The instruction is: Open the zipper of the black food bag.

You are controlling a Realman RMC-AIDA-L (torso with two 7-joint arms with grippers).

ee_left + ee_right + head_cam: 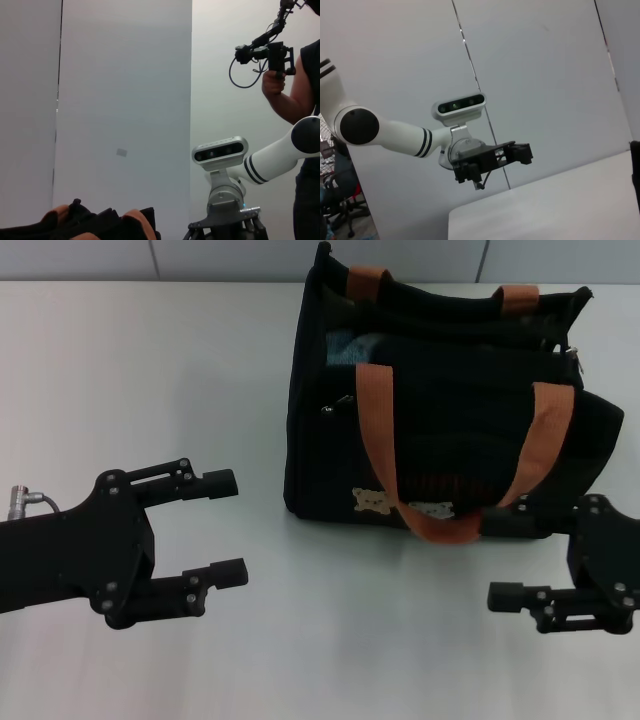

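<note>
The black food bag [450, 420] stands upright on the white table [150, 370], right of centre in the head view, with bear patches low on its front. One orange-brown handle [430, 510] hangs down that front. The zipper runs along the bag's top, and its silver pull [573, 360] sits at the right end. My left gripper [236, 528] is open, above the table and left of the bag, clear of it. My right gripper [497, 560] is open by the bag's lower right corner. The bag's top [100, 225] shows in the left wrist view.
A small second pull [329, 408] sits on the bag's left front. Something light blue [350, 344] shows inside the mouth. The right wrist view shows my left gripper [492, 157] far off and its wrist camera [459, 106]. A person [300, 100] stands behind with a hand-held control arm.
</note>
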